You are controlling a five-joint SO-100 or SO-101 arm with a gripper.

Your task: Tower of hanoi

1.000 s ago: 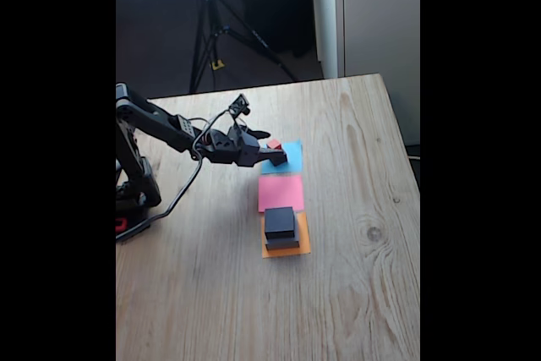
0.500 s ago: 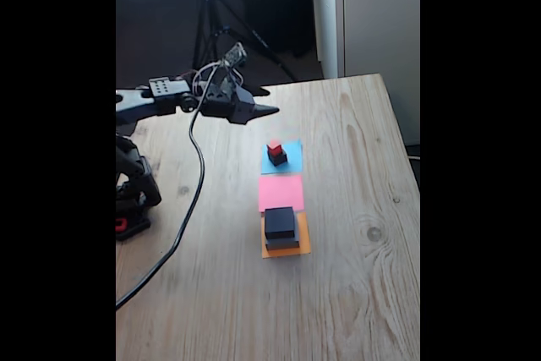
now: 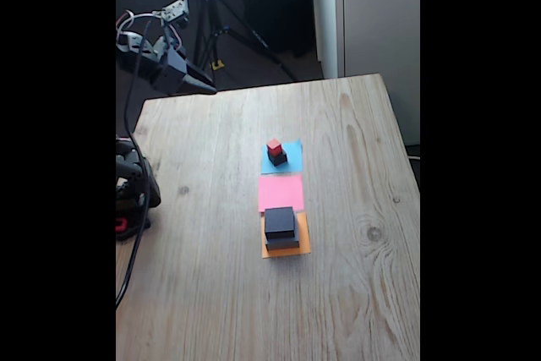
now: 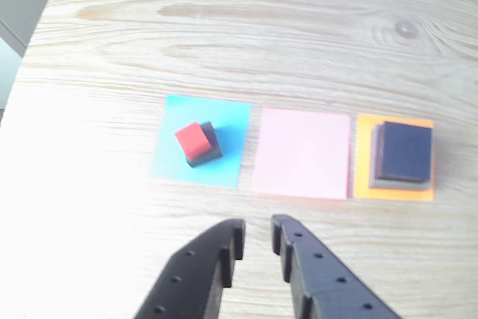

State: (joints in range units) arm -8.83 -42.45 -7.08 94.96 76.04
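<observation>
My fingers (image 4: pixel 256 235), nearly closed and empty, have pulled back high off the bench (image 3: pixel 355 293), leaving the red cube (image 4: pixel 193 140) on the small dark grey block (image 4: pixel 210 147) on blue paper (image 4: pixel 231 132); that move looks done.

You see strong daylight in both views. In the wrist view the table (image 4: pixel 246 28) is washed out toward 8 o'clock, where the wood grain is lost in glare. The fixed view is soft and grainy, with black bars at 3 and 9 o'clock and an overexposed patch at 11 o'clock. The shadows are short and soft.
</observation>
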